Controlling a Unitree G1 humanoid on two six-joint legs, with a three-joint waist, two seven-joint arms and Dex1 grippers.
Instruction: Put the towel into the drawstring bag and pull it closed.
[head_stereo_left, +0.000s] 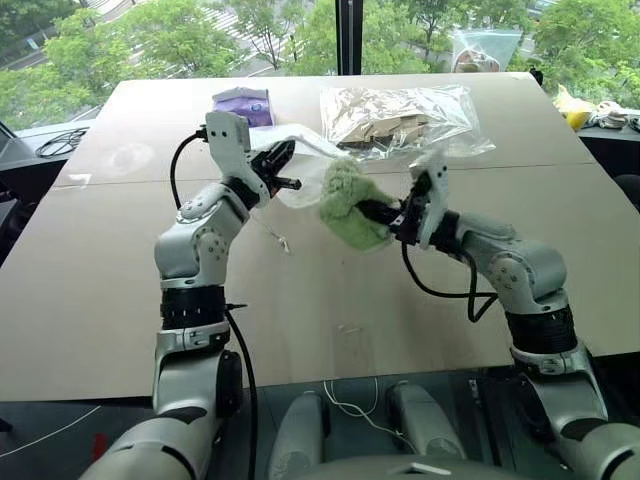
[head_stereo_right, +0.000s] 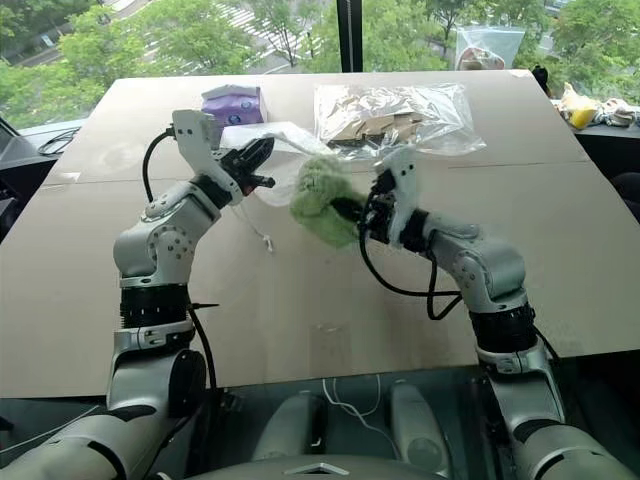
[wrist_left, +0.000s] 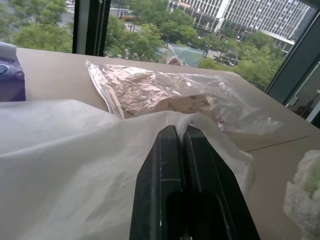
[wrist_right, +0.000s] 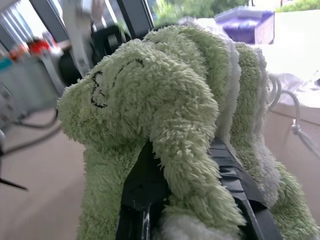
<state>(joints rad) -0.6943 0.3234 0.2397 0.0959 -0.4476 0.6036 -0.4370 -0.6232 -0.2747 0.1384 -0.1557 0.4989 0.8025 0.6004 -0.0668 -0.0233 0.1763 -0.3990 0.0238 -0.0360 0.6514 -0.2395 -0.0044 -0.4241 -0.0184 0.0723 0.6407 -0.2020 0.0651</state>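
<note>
Big tan table (head_stereo_left: 120, 290) by windows, trees outside. My left gripper (head_stereo_left: 283, 172) is clamped on the bag (head_stereo_left: 300, 150) edge, lifted off table. My right gripper (head_stereo_left: 375, 212) pinches the towel (head_stereo_left: 350, 205), held up just beside bag mouth.

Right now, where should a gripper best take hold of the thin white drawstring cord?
On the thin white drawstring cord hanging free below the translucent white drawstring bag, coming from the side; the left gripper already pinches the bag's edge, the right gripper holds the fluffy pale green towel.
</note>
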